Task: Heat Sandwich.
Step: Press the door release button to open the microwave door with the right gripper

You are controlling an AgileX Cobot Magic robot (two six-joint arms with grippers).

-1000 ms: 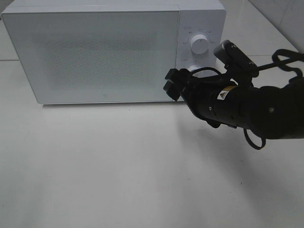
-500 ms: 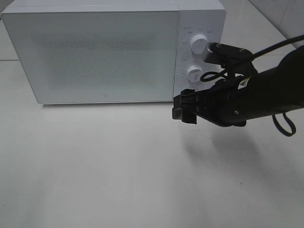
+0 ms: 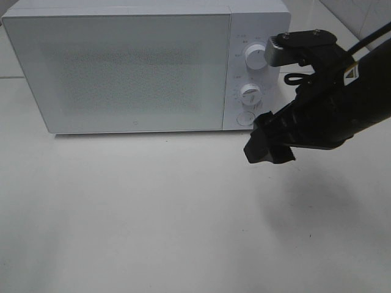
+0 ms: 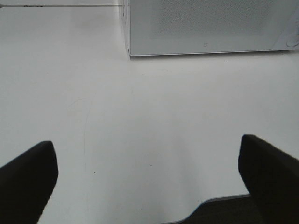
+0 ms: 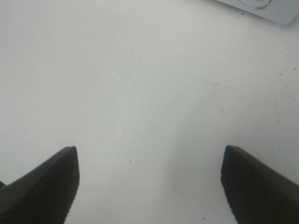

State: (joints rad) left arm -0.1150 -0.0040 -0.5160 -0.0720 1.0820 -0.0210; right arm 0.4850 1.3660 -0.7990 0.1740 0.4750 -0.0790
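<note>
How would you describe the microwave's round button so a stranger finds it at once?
Find the large white box-shaped microwave oven at the back of the white tabletop, then the control strip on its right side. Below the upper white dial knob and the lower white dial knob sits the flat round white button: lowest of the three, a plain ring, not a knob.

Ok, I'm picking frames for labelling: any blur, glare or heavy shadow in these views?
Exterior high: table washed out, soft shadow under the right gripper. Left wrist: left gripper fingers featureless black, microwave fairly sharp. Right wrist: fingers dark with soft edges; no glare.
</note>
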